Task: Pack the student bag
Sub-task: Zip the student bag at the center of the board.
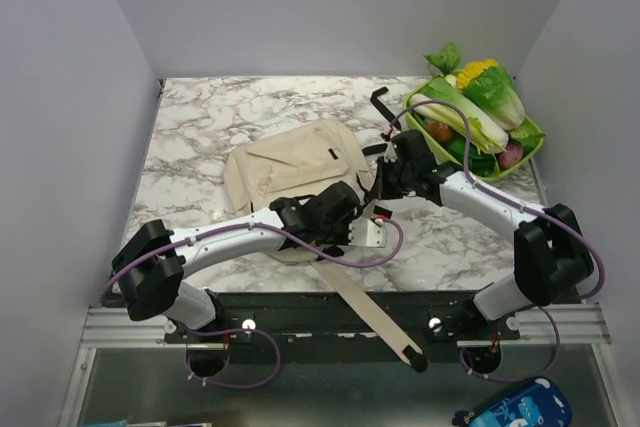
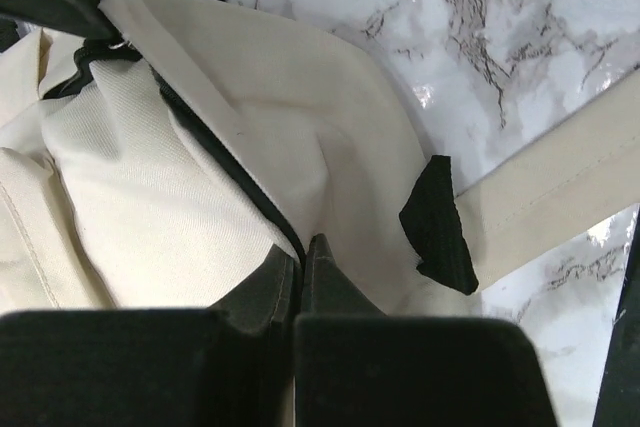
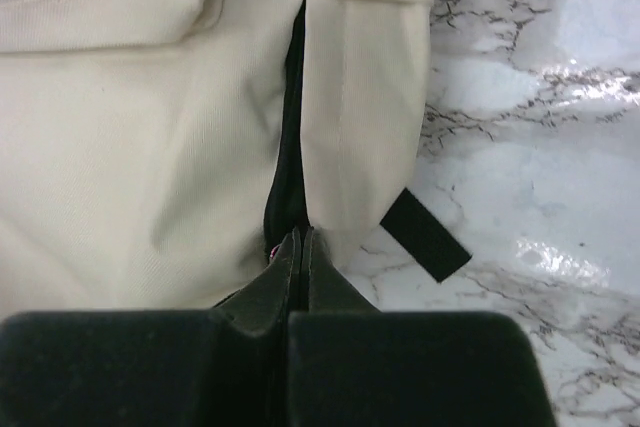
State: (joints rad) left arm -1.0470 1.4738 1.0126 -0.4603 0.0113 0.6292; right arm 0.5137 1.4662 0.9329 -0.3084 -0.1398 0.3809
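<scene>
The student bag (image 1: pixel 285 169), cream fabric with black trim, lies flat in the middle of the marble table. Its long beige strap (image 1: pixel 368 305) runs off the near edge. My left gripper (image 1: pixel 337 209) is at the bag's near right corner. In the left wrist view the left gripper (image 2: pixel 303 247) is shut on the black-trimmed edge of the bag (image 2: pixel 150 177). My right gripper (image 1: pixel 396 173) is at the bag's right side. In the right wrist view the right gripper (image 3: pixel 300 237) is shut on the bag (image 3: pixel 130 147) at the end of its dark opening seam.
A green basket (image 1: pixel 530 147) full of toy vegetables stands at the back right corner. A blue pouch (image 1: pixel 515 409) lies below the table's near edge at the right. A black strap (image 1: pixel 382 107) lies behind the right gripper. Grey walls close three sides.
</scene>
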